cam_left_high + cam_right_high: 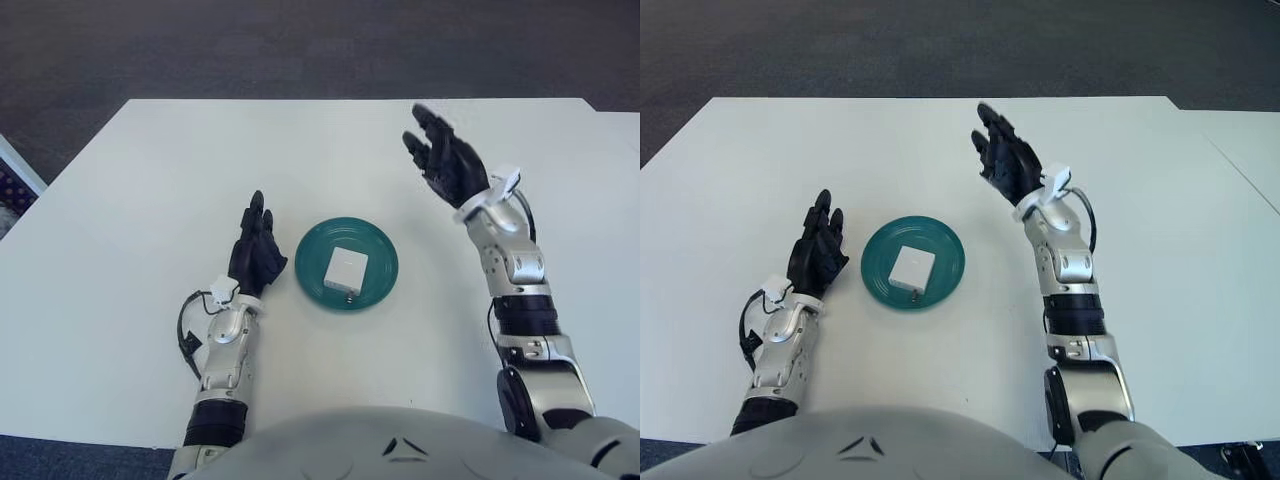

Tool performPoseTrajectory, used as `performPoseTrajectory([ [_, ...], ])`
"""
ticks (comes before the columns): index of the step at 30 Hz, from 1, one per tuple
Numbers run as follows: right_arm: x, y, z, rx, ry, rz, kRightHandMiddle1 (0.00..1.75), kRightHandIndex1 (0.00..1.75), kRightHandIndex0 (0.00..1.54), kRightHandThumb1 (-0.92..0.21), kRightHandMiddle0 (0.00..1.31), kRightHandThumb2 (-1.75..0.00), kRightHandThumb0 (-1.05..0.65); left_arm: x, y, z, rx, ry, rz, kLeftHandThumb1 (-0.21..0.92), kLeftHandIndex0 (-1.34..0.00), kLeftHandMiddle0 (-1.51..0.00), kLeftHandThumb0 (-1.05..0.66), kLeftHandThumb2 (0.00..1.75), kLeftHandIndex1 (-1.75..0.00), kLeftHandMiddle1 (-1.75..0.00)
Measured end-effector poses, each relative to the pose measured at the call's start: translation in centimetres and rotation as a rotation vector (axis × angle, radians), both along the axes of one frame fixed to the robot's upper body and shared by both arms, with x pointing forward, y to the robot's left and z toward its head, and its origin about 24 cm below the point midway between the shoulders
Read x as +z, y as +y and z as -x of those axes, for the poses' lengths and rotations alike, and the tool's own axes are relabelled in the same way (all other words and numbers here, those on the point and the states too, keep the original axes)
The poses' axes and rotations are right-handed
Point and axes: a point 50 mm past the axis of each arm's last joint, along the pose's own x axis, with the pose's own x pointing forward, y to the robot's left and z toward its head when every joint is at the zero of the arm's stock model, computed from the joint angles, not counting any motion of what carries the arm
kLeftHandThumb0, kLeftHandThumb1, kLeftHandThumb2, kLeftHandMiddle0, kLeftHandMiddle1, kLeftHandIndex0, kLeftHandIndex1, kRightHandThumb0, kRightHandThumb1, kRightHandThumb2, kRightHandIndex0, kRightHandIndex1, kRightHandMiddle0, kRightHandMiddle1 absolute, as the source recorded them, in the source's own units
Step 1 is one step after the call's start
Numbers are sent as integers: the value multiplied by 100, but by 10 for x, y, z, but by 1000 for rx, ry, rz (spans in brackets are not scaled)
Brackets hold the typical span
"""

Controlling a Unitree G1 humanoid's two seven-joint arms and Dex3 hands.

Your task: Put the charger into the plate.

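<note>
Left hand (256, 250), fingers straight and loosely together, holding nothing, shows just left of the green plate (380, 262) at frame centre, where the white charger (345, 270) already lies flat, nearer it than the right hand (447, 160), raised upper right, fingers spread, empty.

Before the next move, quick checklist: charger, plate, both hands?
1. Charger inside the plate: ok, it lies near the middle.
2. Charger free of any grasp: ok, neither hand touches it.
3. Right hand away from the plate: ok, it is raised beyond and to the right, fingers spread, holding nothing.
4. Left hand idle: ok, just left of the plate, open.
5. Plate flat on the table: ok.
6. Left hand touching the plate rim: no.
</note>
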Motion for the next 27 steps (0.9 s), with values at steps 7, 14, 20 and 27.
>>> performPoseTrajectory([
  [7,-68,-10,23,-70,185,-28,5,0,0,-92,8,-94,-105,-2,6,6,6,3,18,92,0,0,-105,90,0,0],
  [14,-83,-18,35,-123,141,-43,6,0,0,-92,9,-96,-105,-2,10,10,-1,9,26,92,0,0,-105,93,0,0],
  [20,-89,-11,39,-157,116,-78,8,0,0,-92,9,-100,-105,-1,13,13,-16,15,14,92,0,0,-105,97,0,0],
  [27,-93,4,45,-162,100,-102,10,1,2,-92,10,-103,-105,-2,16,16,-33,42,-24,92,0,0,-105,95,0,0],
])
